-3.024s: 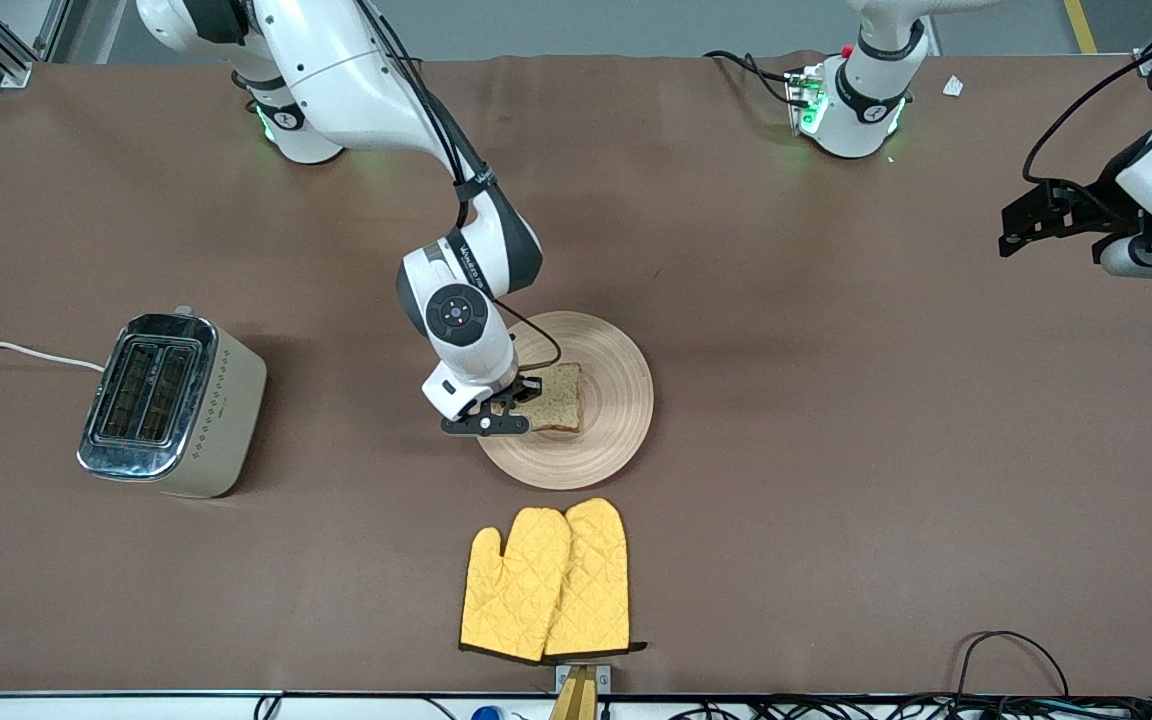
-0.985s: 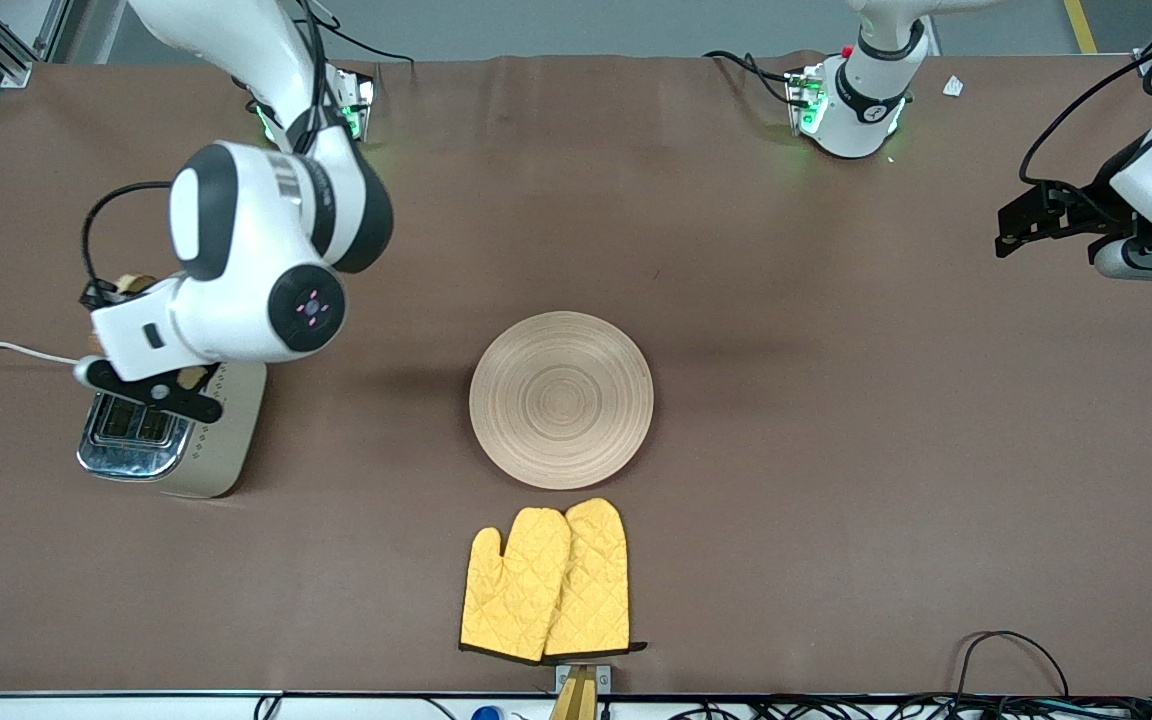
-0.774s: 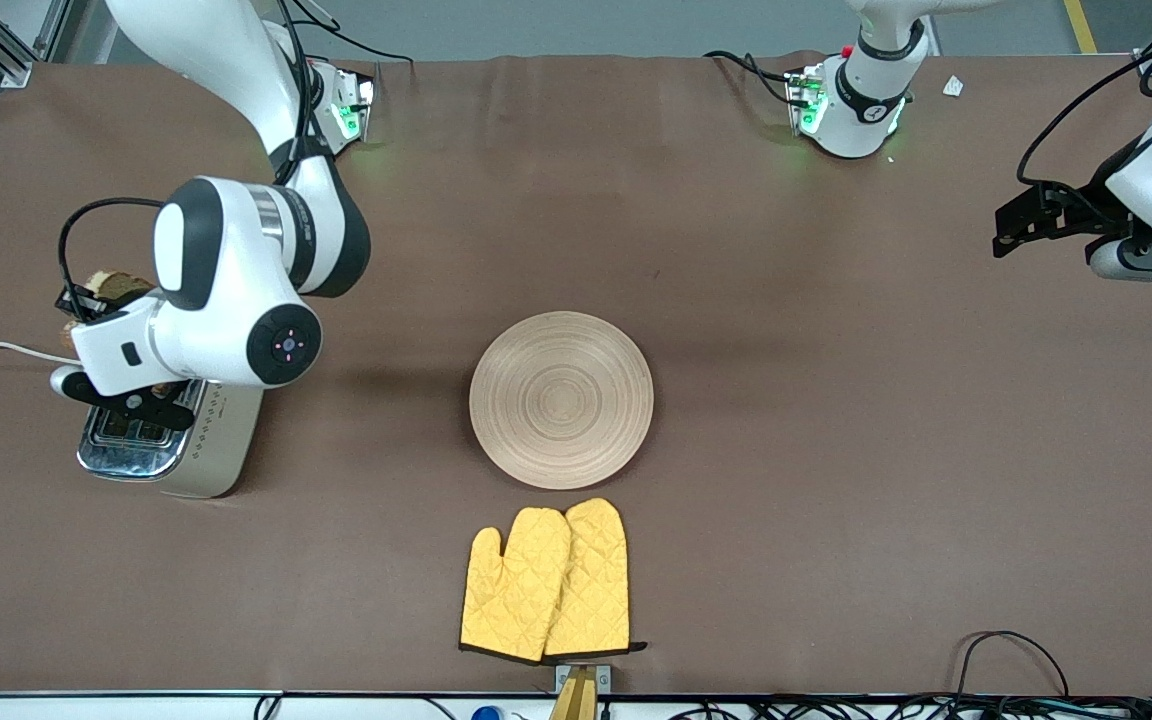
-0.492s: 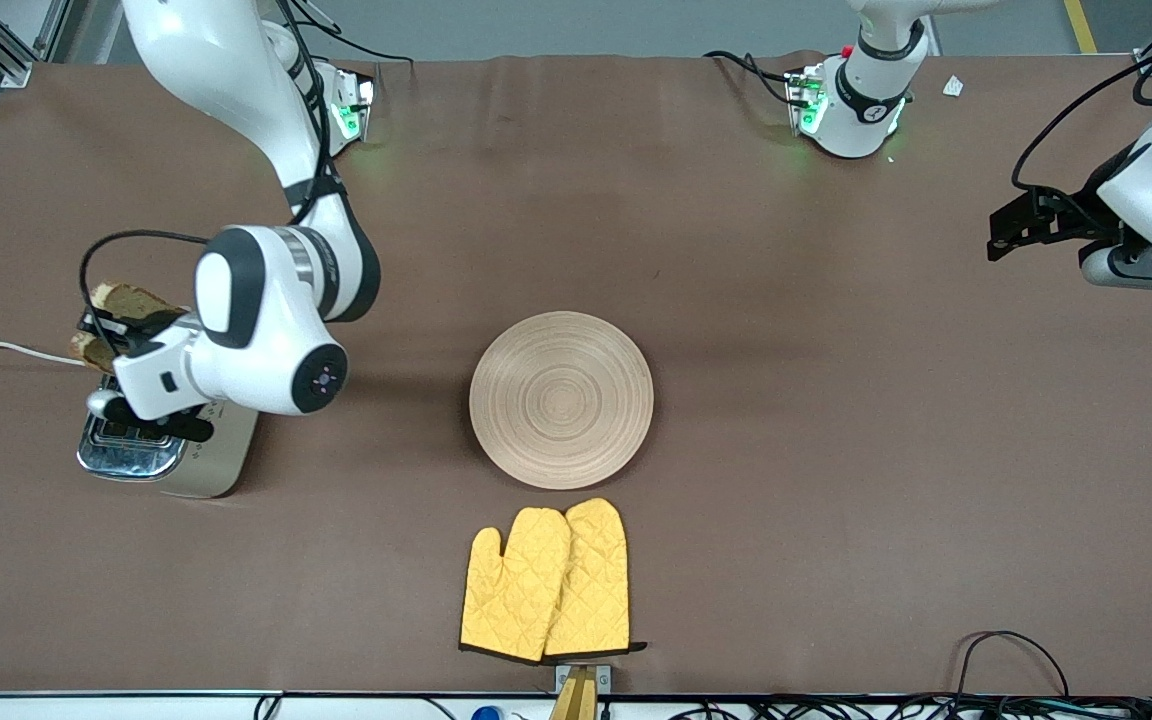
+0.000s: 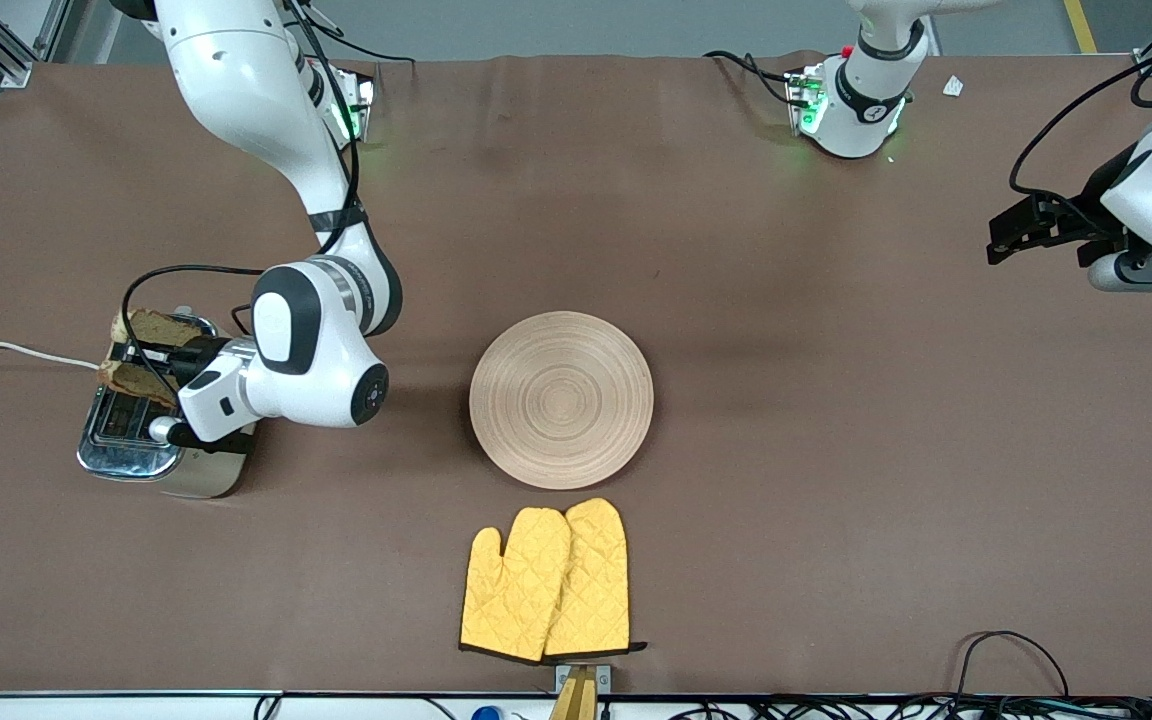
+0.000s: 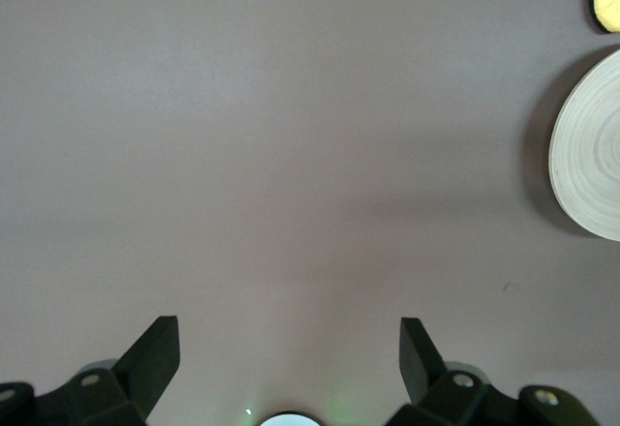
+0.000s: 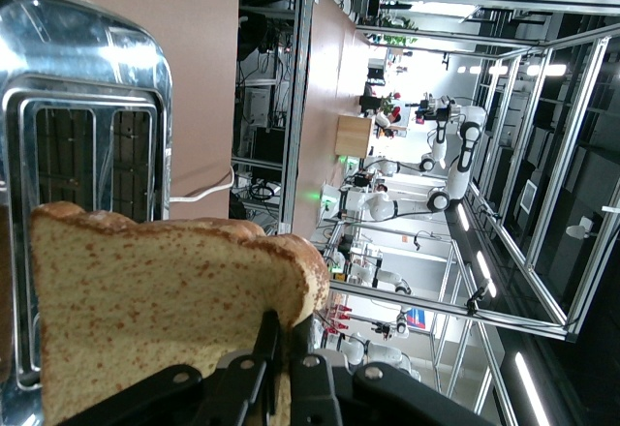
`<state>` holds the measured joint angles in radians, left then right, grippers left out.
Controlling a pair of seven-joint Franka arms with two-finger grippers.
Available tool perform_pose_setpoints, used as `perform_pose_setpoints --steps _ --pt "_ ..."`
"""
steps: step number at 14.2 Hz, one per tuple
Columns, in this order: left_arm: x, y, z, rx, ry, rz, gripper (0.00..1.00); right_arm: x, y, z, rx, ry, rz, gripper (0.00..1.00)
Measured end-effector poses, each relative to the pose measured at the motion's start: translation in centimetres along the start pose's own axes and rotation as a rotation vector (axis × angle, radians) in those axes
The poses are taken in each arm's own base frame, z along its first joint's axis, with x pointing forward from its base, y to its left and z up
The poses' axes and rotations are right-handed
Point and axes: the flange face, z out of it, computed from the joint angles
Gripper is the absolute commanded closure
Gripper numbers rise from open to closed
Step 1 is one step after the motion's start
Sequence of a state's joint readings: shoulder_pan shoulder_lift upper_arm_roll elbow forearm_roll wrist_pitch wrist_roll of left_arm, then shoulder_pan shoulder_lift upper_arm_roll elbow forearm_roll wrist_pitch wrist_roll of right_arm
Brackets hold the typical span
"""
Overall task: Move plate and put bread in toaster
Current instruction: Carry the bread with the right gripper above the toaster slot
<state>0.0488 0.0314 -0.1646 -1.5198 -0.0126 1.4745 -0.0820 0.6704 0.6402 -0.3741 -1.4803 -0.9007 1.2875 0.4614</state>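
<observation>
We see the right gripper [image 5: 158,362] clenched on the bread [image 5: 141,352], a brown speckled slice with darker crust, over the chrome-topped toaster [image 5: 126,440]; the left gripper [image 5: 1011,232] waits, fingers spread, well apart from the plate [image 5: 561,398]

The right arm's wrist hides part of the toaster [image 5: 126,440]; the bread [image 7: 145,300] is cut off.

The plate [image 5: 561,400] is showing pale wood with ring grooves. The bread [image 5: 141,345] is looking speckled brown, the toaster [image 5: 131,450] chrome and cream, the mitts [image 5: 546,580] quilted yellow.
</observation>
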Motion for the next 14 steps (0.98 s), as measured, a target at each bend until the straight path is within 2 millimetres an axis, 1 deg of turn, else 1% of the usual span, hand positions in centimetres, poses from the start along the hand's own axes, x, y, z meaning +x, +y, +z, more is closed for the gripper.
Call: perform_pose_setpoints --steps 6,9,14 --pt "0.0 0.0 0.0 0.000 0.000 -0.003 0.00 0.6 -1.4 1.1 -0.019 0.044 -0.025 1.00" --pt "0.0 0.1 0.0 0.000 0.000 -0.002 0.00 0.8 -1.4 1.4 -0.021 0.052 -0.026 1.00" --pt "0.0 0.1 0.0 0.000 0.000 -0.001 0.00 1.6 -1.3 2.6 -0.014 0.058 -0.024 1.00"
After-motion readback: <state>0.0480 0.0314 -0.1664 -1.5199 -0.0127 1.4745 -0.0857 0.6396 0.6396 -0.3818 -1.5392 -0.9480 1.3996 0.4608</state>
